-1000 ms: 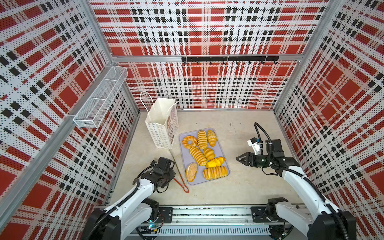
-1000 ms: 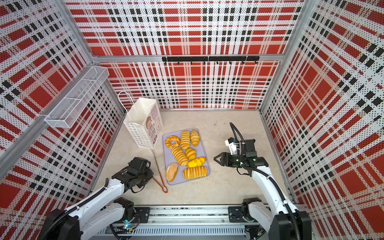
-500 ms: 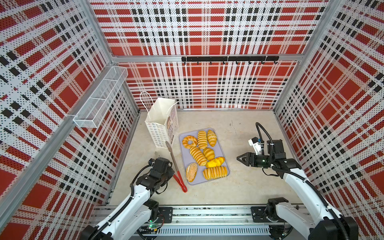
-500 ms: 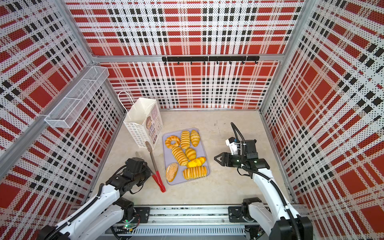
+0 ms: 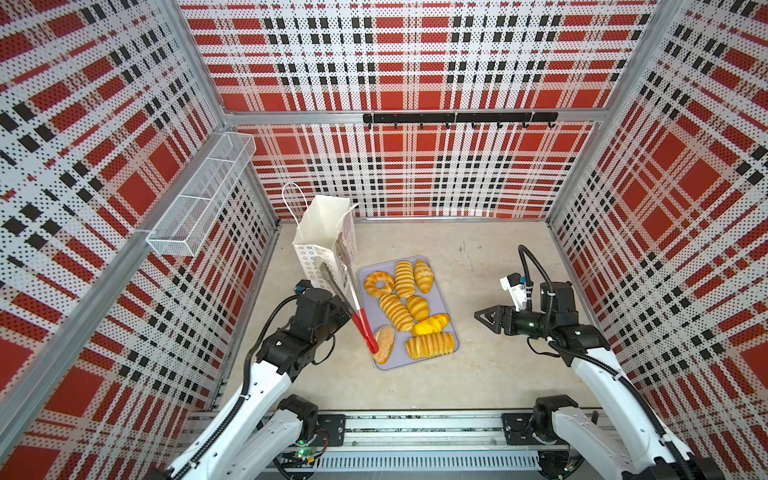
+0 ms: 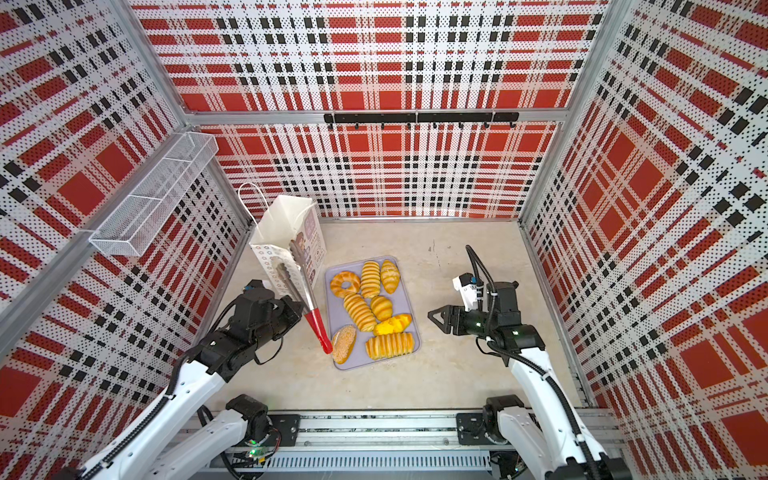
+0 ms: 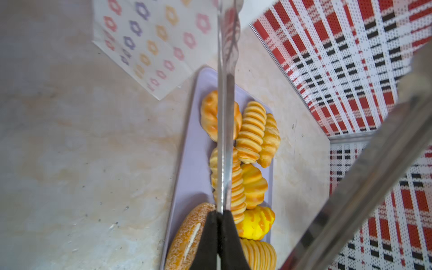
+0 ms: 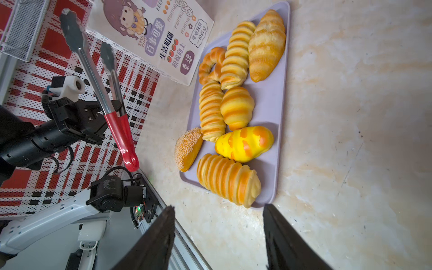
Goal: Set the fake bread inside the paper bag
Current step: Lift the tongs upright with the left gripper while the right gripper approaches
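Observation:
Several golden fake breads lie on a lilac tray [image 5: 445, 297]: a ring [image 5: 379, 283], ridged loaves [image 5: 404, 278] and a brown seeded oval [image 5: 384, 344]. The white paper bag [image 5: 320, 232] [image 6: 282, 232] stands open behind the tray's left corner. My left gripper [image 5: 347, 309] [image 7: 219, 211] is shut on one metal arm of the red-handled tongs [image 5: 353, 291] [image 7: 225, 117], held off the table with their tips up in front of the bag. The tongs' red end hangs over the seeded oval. My right gripper [image 5: 484, 316] [image 8: 218, 207] stands open and empty, right of the tray.
A white wire-mesh basket [image 5: 199, 203] hangs on the left wall and a black hook rail [image 5: 457, 118] on the back wall. Plaid walls close in three sides. Bare beige table lies between the tray and my right gripper.
My left gripper has shut on the tongs and lifted them off the table, swinging them up toward the bag and tray. The right gripper has barely moved.

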Tool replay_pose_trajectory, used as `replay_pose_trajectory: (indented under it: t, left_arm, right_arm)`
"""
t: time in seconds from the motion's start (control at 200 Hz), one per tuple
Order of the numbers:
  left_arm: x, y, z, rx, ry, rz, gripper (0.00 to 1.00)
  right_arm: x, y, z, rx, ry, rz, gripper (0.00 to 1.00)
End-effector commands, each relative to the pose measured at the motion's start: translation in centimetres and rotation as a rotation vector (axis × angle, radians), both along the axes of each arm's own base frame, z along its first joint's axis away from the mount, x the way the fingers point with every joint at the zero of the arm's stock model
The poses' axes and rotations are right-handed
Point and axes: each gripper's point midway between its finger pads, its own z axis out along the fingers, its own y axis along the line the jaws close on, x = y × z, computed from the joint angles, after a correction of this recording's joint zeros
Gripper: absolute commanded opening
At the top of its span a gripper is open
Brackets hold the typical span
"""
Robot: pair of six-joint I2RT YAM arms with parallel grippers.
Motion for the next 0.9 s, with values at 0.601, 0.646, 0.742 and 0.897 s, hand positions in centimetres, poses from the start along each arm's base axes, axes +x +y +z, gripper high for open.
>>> replay_pose_trajectory:
  t: [0.601, 0.646, 0.742, 0.897]
  left_arm:
    - [1.3, -13.9, 5.2, -0.165, -0.212, -0.387, 0.00]
    - [1.6, -14.4, 5.4, -0.167, -0.225, -0.402, 0.00]
    - [2.3, -15.7, 5.9, -0.191, -0.254, -0.432, 0.00]
    - [4.3, -17.7, 7.1, -0.244, -0.325, -0.487, 0.00]
  right_arm:
    - [-0.2, 0.5, 1.4, 0.029, -0.095, 0.027, 0.71]
    - [-0.1, 0.4, 1.4, 0.033, -0.103, 0.024, 0.71]
    - [0.0, 0.5, 1.6, 0.041, -0.120, 0.023, 0.73]
    - [0.6, 0.8, 2.6, 0.060, -0.187, 0.039, 0.76]
